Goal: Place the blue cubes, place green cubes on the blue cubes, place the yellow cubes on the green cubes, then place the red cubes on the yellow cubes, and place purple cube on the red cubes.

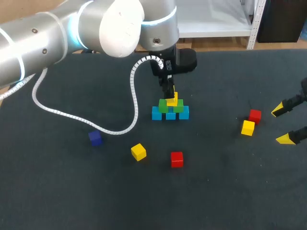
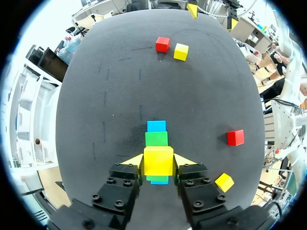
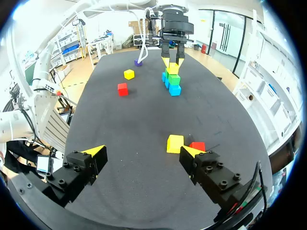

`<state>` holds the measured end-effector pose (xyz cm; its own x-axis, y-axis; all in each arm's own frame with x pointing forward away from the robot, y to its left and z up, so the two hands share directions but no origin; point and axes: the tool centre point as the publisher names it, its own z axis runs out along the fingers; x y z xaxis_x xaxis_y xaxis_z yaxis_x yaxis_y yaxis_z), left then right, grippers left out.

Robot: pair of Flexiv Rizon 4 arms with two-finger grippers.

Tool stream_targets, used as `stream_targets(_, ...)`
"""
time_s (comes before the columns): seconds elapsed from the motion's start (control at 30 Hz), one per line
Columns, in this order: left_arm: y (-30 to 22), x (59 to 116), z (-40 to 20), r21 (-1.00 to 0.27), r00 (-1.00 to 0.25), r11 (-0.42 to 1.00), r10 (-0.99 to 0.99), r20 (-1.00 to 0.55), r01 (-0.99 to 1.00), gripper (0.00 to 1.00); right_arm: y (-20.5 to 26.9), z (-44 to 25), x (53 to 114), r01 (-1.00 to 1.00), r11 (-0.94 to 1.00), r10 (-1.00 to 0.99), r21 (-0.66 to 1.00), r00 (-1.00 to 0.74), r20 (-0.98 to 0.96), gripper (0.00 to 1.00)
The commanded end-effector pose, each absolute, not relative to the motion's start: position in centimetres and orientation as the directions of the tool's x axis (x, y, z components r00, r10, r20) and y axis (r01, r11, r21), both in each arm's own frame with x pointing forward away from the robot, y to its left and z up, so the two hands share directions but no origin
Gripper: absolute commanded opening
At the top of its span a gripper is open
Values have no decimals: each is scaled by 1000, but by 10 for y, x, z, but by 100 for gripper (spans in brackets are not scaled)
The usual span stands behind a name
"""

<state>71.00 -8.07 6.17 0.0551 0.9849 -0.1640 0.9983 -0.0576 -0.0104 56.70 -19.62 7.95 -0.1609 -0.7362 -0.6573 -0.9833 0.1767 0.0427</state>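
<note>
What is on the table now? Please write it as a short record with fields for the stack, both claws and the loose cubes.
stack base: three blue cubes in a row
second layer: two green cubes on the blue cubes
left claw: shut on a yellow cube, just over the green cubes
right claw: open, holding nothing
loose: two loose yellow cubes, two loose red cubes, one purple cube

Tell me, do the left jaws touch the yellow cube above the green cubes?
Touching. The left wrist view shows the left gripper with its jaws pressed against two opposite sides of the yellow cube, no gap visible.
</note>
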Motion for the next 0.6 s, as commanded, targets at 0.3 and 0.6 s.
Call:
stream_targets(0.3, -82, 713, 63, -12, 60, -63, 985, -162, 998, 0, -196, 79, 567, -984, 176, -735, 42, -160, -659, 100)
stream_targets(0.6, -82, 712, 63, -14, 61, -64, 985, -162, 998, 8, -196, 79, 567, -984, 176, -735, 42, -160, -659, 100)
